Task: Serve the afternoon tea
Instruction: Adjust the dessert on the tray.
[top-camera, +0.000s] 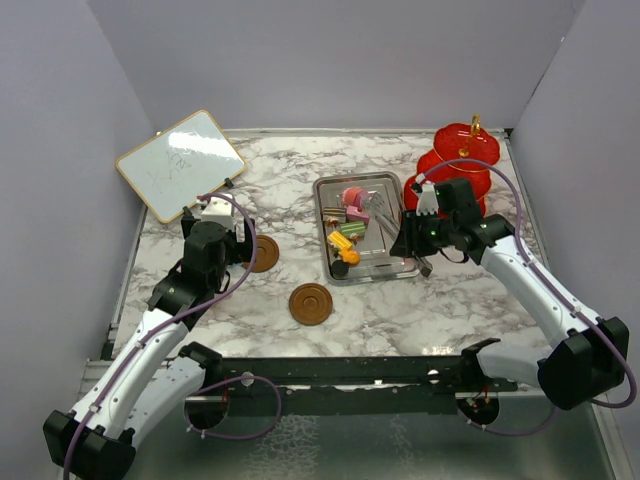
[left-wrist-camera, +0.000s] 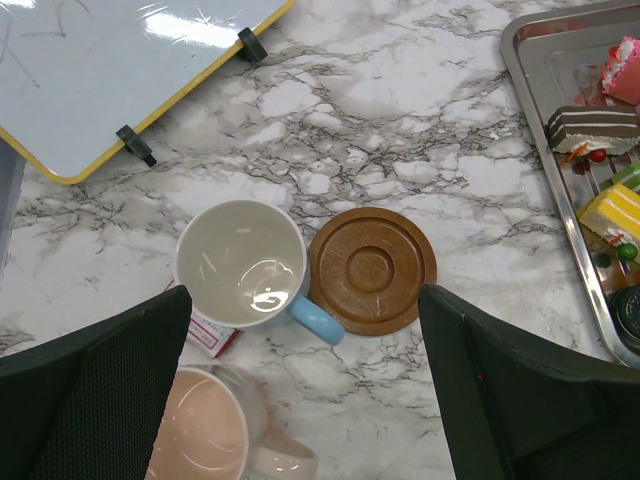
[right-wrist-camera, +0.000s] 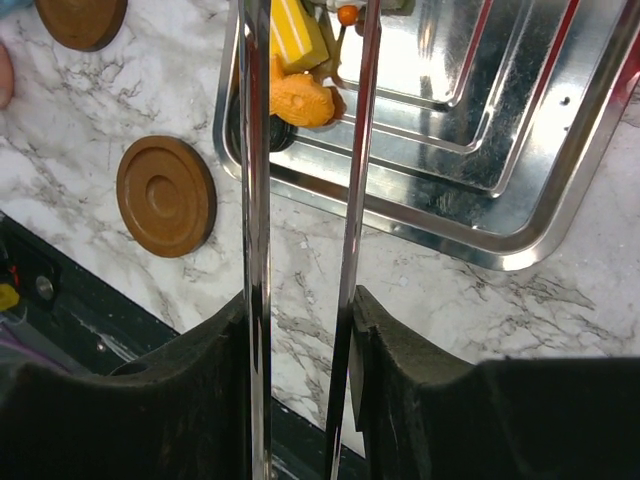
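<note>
My right gripper (right-wrist-camera: 300, 330) is part open around a pair of steel tongs (right-wrist-camera: 255, 200), one arm against each finger. The tongs reach over the near right corner of the steel tray (right-wrist-camera: 480, 245). A yellow cake piece (right-wrist-camera: 293, 32) and an orange piece (right-wrist-camera: 300, 100) lie to their left. More cake pieces (top-camera: 350, 215) lie in the tray. The red three-tier stand (top-camera: 455, 165) stands at the back right, behind that arm. My left gripper (left-wrist-camera: 305, 400) hangs open above the blue cup (left-wrist-camera: 240, 262), the pink cup (left-wrist-camera: 205, 425) and a brown saucer (left-wrist-camera: 371, 270). A second saucer (top-camera: 311, 303) lies nearer the front.
A wood-framed whiteboard (top-camera: 180, 163) leans at the back left. A small red and white packet (left-wrist-camera: 210, 335) lies partly under the blue cup. Grey walls close in both sides and the back. A black rail (top-camera: 350, 372) runs along the near edge.
</note>
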